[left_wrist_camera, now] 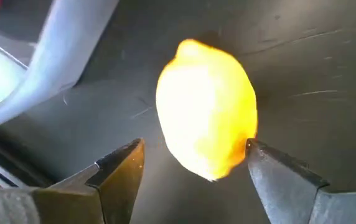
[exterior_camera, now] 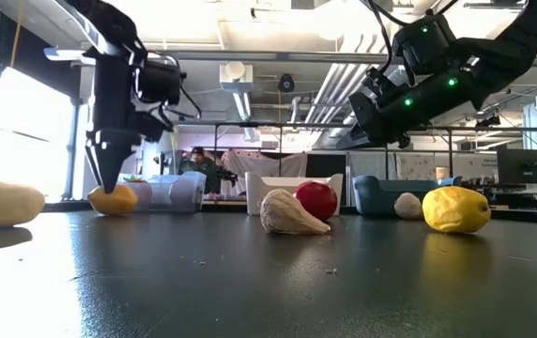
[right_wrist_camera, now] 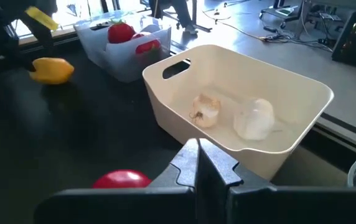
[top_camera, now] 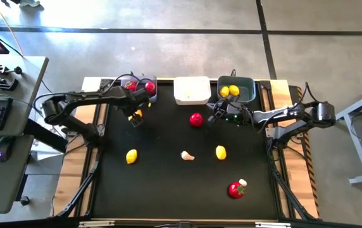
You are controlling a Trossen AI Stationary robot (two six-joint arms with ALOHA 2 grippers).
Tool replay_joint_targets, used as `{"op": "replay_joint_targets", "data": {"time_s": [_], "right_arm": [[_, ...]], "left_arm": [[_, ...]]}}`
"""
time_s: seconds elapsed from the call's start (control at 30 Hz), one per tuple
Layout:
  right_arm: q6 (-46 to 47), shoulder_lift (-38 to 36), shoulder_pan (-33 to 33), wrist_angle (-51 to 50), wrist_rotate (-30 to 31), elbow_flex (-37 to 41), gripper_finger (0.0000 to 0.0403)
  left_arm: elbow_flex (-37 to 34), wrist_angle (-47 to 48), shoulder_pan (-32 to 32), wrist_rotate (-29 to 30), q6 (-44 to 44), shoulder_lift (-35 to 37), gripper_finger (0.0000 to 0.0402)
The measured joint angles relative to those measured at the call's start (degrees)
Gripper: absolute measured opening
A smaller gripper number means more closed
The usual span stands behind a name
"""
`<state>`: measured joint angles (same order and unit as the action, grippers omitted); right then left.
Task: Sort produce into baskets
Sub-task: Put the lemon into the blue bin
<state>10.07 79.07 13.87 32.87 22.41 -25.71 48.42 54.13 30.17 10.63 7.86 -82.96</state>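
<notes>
Yellow lemon (left_wrist_camera: 206,109) lying on the black desk (top_camera: 168,183) just beside the grey basket (top_camera: 144,88), straddled by the left tool (top_camera: 136,116), whose fingers are standing apart around it, not gripping. Right tool (top_camera: 214,118), fingers pressed together and empty, is hovering near a red tomato (top_camera: 196,119) in front of the white basket (top_camera: 191,90). Risks: the rounded lemon is likely to roll or squirt out under an off-centre squeeze; the grey basket wall is crowding one finger; the teal basket (top_camera: 238,88), holding lemons, is sitting well apart across the desk, inviting a mis-sort or arm clash.
</notes>
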Motion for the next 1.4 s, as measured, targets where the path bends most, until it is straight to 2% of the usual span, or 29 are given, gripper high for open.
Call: {"op": "replay_joint_targets", "data": {"time_s": [0.37,0.57,0.73,0.9,1.1,1.3,1.4], "right_arm": [[0.0,0.0,0.0,0.0,0.0,0.0,0.0000],[0.0,0.0,0.0,0.0,0.0,0.0,0.0000],[0.0,0.0,0.0,0.0,0.0,0.0,0.0000],[0.0,0.0,0.0,-0.5,0.0,0.0,0.0000],[0.2,0.0,-0.1,-1.1,0.0,0.0,0.0000],[2.9,0.0,-0.2,-1.0,-1.4,0.0,0.0000],[4.5,0.0,-0.2,-0.8,-3.1,0.0,0.0000]], "left_arm": [[0.0,-3.0,0.7,-1.1,-3.4,-6.8,0.0267],[0.0,-5.5,0.7,-1.7,-7.8,-7.6,0.0231],[0.1,-5.5,0.7,-5.2,-11.1,-7.6,0.0197],[0.0,-7.4,0.7,-12.3,-12.0,-7.4,0.0191],[-4.7,-20.3,0.4,-20.9,-9.8,-4.2,0.0188],[-10.2,-36.3,0.3,-22.7,-8.5,0.0,0.0189],[-13.5,-48.5,-0.6,-22.7,-8.1,1.0,0.0189]]}}
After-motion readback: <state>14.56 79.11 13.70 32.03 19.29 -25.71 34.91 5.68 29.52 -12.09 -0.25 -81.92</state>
